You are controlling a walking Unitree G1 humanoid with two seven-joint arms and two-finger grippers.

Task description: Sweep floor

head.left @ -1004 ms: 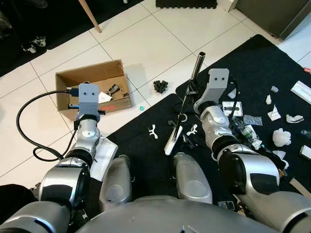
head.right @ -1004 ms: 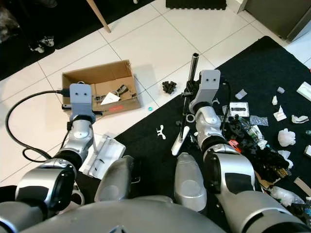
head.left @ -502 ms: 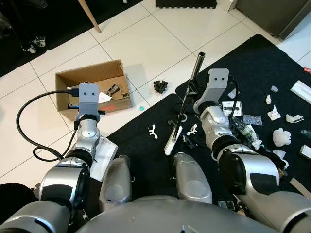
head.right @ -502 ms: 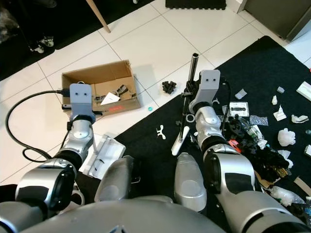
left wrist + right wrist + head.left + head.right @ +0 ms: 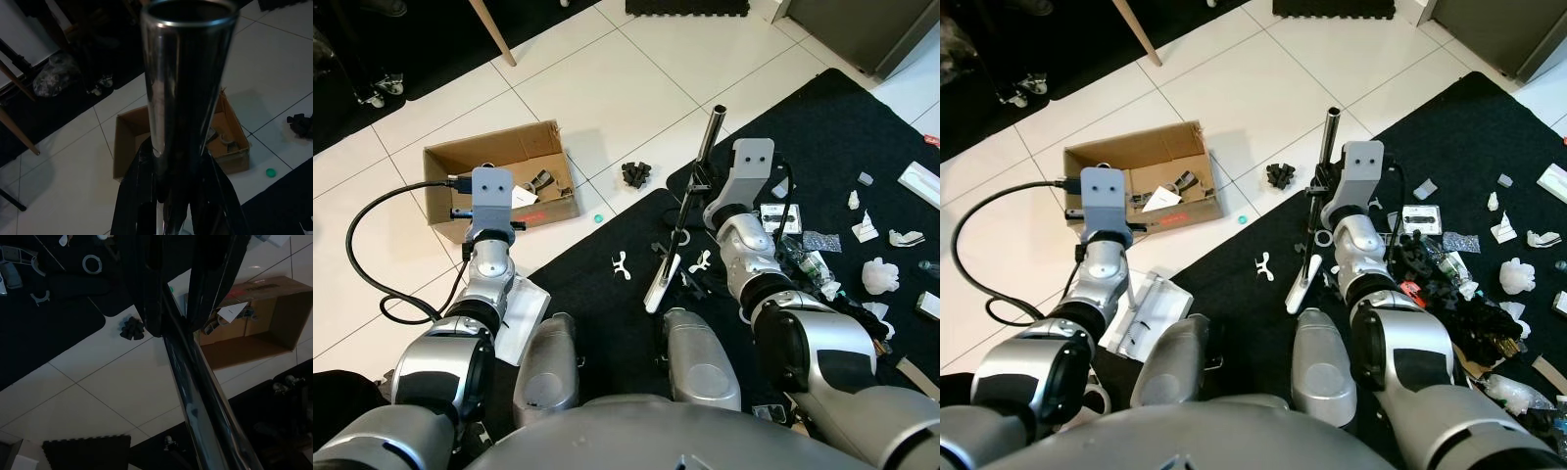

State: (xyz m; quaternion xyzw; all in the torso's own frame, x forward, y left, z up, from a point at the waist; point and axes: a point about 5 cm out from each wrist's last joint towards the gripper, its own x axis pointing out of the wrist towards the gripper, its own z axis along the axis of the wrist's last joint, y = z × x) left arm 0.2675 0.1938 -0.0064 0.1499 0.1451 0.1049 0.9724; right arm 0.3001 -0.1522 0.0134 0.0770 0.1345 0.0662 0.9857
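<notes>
1. One open brown cardboard box [image 5: 499, 157] sits at the left of the head view on white tile.
2. One dark metal tube handle [image 5: 709, 137] stands at upper centre.
3. One black clump of small parts [image 5: 636, 174] lies on the tile near centre.
4. One small green round cap [image 5: 598, 218] lies just right of the box.
5. One black floor mat [image 5: 862, 117] fills the right side.
6. Two silver arms, each with one grey wrist camera block.
7. One black cable [image 5: 362, 235] loops at the left.

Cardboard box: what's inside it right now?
The box holds a white paper scrap and a few small dark bits. Part of its near edge is hidden behind the left claw's wrist.
</notes>
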